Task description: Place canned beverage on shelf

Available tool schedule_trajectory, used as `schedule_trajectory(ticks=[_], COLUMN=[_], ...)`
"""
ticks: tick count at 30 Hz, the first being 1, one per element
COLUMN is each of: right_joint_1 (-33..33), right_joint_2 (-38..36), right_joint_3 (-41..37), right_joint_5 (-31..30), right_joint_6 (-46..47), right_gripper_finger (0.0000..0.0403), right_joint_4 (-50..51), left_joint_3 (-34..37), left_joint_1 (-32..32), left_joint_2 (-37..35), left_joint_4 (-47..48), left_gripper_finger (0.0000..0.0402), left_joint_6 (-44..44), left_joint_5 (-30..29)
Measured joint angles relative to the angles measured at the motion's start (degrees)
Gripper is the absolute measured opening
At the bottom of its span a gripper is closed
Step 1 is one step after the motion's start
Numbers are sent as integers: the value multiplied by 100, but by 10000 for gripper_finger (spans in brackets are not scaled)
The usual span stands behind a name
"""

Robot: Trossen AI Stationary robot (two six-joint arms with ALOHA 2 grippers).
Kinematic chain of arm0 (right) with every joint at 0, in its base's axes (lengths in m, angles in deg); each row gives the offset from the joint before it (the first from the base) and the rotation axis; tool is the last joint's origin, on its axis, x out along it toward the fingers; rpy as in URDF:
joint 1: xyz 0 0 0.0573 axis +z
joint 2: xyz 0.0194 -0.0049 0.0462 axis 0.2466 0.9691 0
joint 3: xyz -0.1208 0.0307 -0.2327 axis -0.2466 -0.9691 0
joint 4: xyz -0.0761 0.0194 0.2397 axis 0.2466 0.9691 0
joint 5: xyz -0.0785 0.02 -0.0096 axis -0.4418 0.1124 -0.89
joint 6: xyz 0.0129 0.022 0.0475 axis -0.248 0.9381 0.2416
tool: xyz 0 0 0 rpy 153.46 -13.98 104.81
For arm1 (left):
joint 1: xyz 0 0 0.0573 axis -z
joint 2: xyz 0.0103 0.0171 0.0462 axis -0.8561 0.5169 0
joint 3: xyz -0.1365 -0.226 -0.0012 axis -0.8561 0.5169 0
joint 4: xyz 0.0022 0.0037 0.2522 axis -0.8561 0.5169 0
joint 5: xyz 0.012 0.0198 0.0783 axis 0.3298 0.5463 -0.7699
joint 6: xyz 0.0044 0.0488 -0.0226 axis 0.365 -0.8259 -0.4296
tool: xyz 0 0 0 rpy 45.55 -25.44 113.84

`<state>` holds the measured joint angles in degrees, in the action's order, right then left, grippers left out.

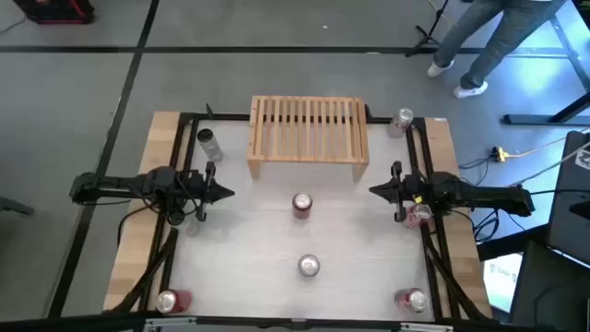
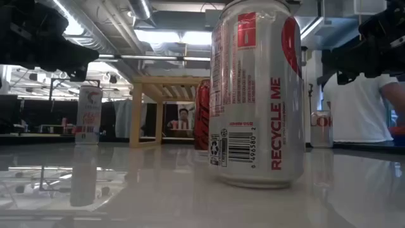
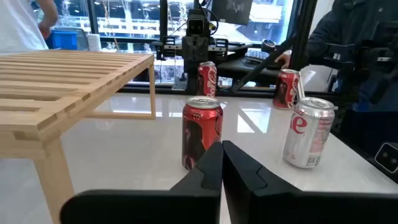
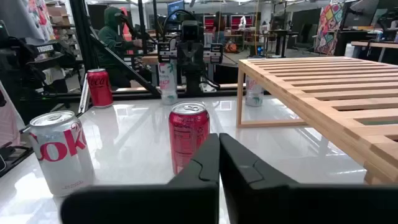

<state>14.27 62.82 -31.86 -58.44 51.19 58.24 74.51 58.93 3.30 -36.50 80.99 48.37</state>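
Observation:
The light-wood slatted shelf [image 1: 309, 136] stands on its two side legs at the table's far middle. A red can [image 1: 302, 204] stands upright in front of it, and a silver can [image 1: 309, 266] stands nearer the front edge. My left gripper [image 1: 226, 194] hovers left of the red can, shut and pointing at it. From the right, my right gripper [image 1: 376, 190] also points at the can, shut. The left wrist view shows the red can [image 3: 202, 132] just beyond my left gripper [image 3: 222, 168]. The right wrist view has the red can [image 4: 188, 134] just past my right gripper [image 4: 219, 158].
Other cans stand upright around the table: far left [image 1: 210, 143], far right [image 1: 402, 121], near left [image 1: 171, 301], near right [image 1: 412, 300], and one under my right arm [image 1: 419, 215]. A person [image 1: 489, 41] stands beyond the table's far right.

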Motion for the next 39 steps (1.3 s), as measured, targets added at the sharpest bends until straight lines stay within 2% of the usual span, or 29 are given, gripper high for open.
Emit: schedule_trajectory(ticks=[37, 39], right_joint_1=[0, 0], right_joint_2=[-2, 0], right_joint_3=[-7, -21], right_joint_5=[-7, -21], right_joint_6=[0, 76], right_gripper_finger=[3, 3], right_joint_4=[-75, -177], left_joint_3=[0, 1], left_joint_1=[1, 2], left_joint_2=[-1, 1], left_joint_4=[0, 0], left_gripper_finger=[0, 0], left_joint_6=[-1, 1], left_joint_5=[0, -145])
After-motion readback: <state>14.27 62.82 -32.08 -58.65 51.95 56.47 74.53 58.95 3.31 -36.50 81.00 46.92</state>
